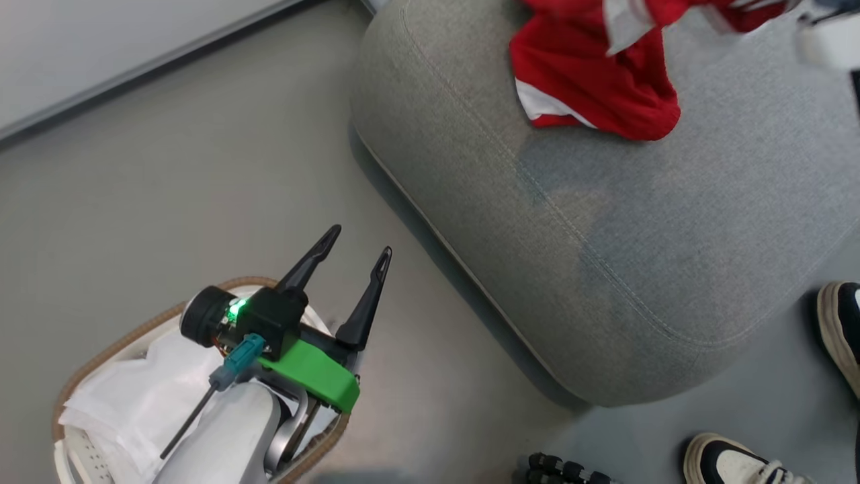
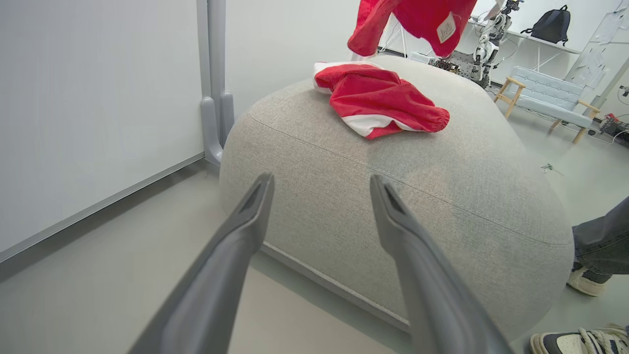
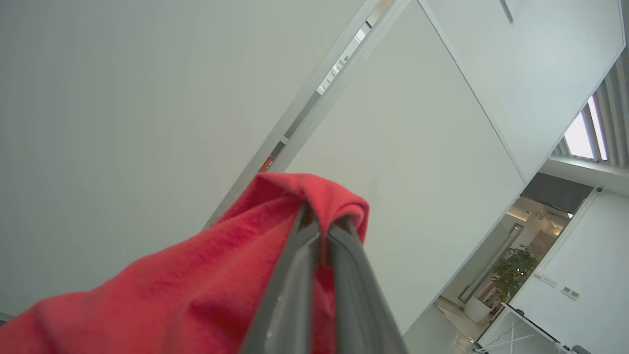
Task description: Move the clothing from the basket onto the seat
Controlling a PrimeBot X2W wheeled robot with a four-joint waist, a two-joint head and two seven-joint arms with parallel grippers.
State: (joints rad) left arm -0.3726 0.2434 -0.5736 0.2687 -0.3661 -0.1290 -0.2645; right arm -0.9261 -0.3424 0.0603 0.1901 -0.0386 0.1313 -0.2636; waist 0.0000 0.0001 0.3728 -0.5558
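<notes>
A: Where's everything?
B: One seat (image 1: 605,269), one basket (image 1: 114,349) beside it. Two red pieces of clothing (image 2: 378,98): one lies on the seat, and one hangs pinched in the raised right end effector (image 3: 324,219).
A: And the left end effector (image 1: 359,242)?
B: Above the basket, fingers spread wide, empty.

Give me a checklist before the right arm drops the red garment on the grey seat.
1. Right gripper jaws shut on hanging bright red fabric garment: ok.
2. That garment above large light grey fabric seat cushion: ok.
3. Red white-striped garment lying well inside seat's edge: ok.
4. Left gripper jaws open, empty, over oval white basket with brown woven rim: ok.
5. Basket free of red clothing: cannot tell, forearm hides part.
6. Person's shoes clear of garments: ok.
</notes>
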